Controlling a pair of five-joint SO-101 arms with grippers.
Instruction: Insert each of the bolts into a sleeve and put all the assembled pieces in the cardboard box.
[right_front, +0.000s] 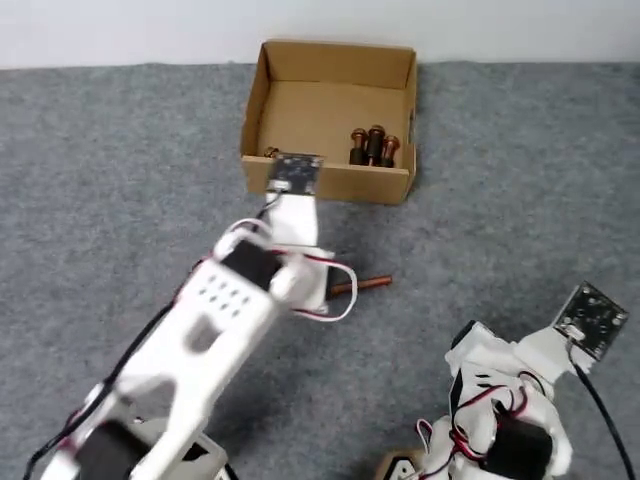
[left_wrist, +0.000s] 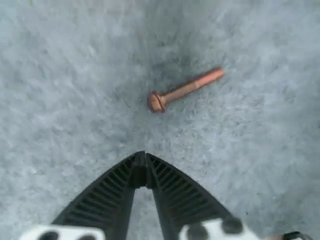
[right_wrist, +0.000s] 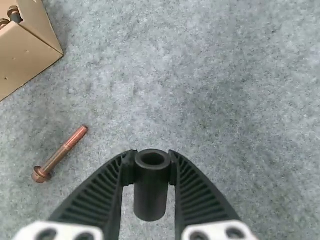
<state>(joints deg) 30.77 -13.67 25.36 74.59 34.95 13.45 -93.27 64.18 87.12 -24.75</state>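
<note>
Two grippers to call. Farthest from the cardboard box (right_front: 352, 185): right gripper (right_wrist: 150, 160), clamped on a black sleeve (right_wrist: 150, 192), bore showing. Closer to the box, out before its front wall: copper bolt (left_wrist: 184, 90), flat on the grey carpet (right_front: 520, 180), touching nothing. Over that same patch before the box: left gripper (left_wrist: 145, 161), fingertips pressed together, empty. Inside the box, against that front wall: three copper-topped pieces (right_front: 373, 146), bunched in one corner.
</note>
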